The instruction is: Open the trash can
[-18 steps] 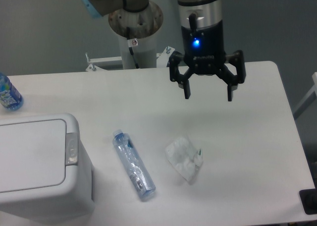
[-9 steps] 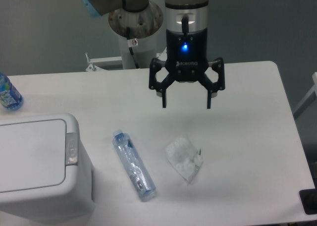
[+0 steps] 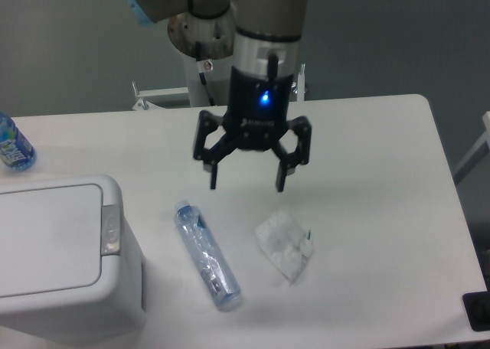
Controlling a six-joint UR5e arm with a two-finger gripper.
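The job is to open the trash can (image 3: 65, 253), and that step looks like it has not begun, because the flat lid (image 3: 47, 238) lies shut on top. The trash can is a big white box that sits at the front left corner of the table (image 3: 383, 211), with part of it going off the left edge of the view. A small grey push button (image 3: 112, 230) sits on its right side, just beside the lid. The gripper (image 3: 246, 187) hangs in the air over the middle of the table, well apart from the trash can and off to its right. Its two black fingers are spread wide and hold nothing. They point down at the table, and a small blue light glows on the body above them. The arm comes down from the top of the view and leans a little to the left. I think the next move calls for the gripper to go left and come down over the grey button, and it may help to bring the fingers together first so one tip can press it. Just below the gripper lies a clear plastic bottle (image 3: 207, 256) on its side, and near that is a crumpled clear wrapper (image 3: 285, 246). Another bottle with a blue label (image 3: 13, 144) stands at the far left edge.
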